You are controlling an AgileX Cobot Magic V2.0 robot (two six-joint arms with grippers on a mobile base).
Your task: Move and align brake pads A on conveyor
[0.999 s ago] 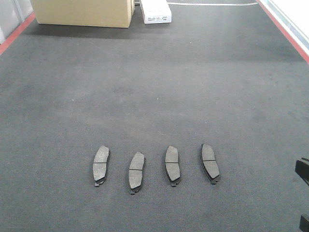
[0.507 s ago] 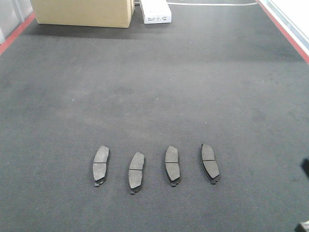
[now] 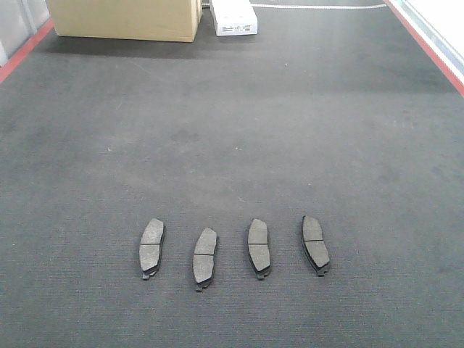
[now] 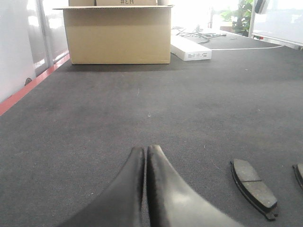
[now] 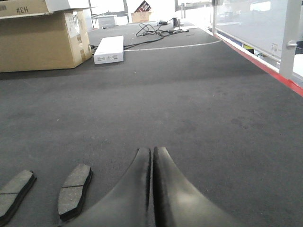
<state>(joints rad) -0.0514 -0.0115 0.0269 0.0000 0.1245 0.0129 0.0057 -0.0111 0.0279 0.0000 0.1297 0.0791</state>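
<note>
Four brake pads A (image 3: 234, 251), small curved grey oblongs each crossed by a thin groove over a darker backing plate, lie in a row toward six o'clock on the rough, felt-like charcoal conveyor (image 3: 239, 130). A cardboard box (image 3: 125, 18) stands at eleven o'clock. The left gripper (image 4: 145, 150) and right gripper (image 5: 152, 152) each press glossy black fingers together, holding nothing.

Open conveyor (image 3: 290, 130) stretches clear toward twelve o'clock. A cardboard box (image 3: 125, 18) at eleven and a white box (image 3: 234, 17) beside it block the far end. Four brake pads (image 3: 205, 258) lie low at six o'clock.
</note>
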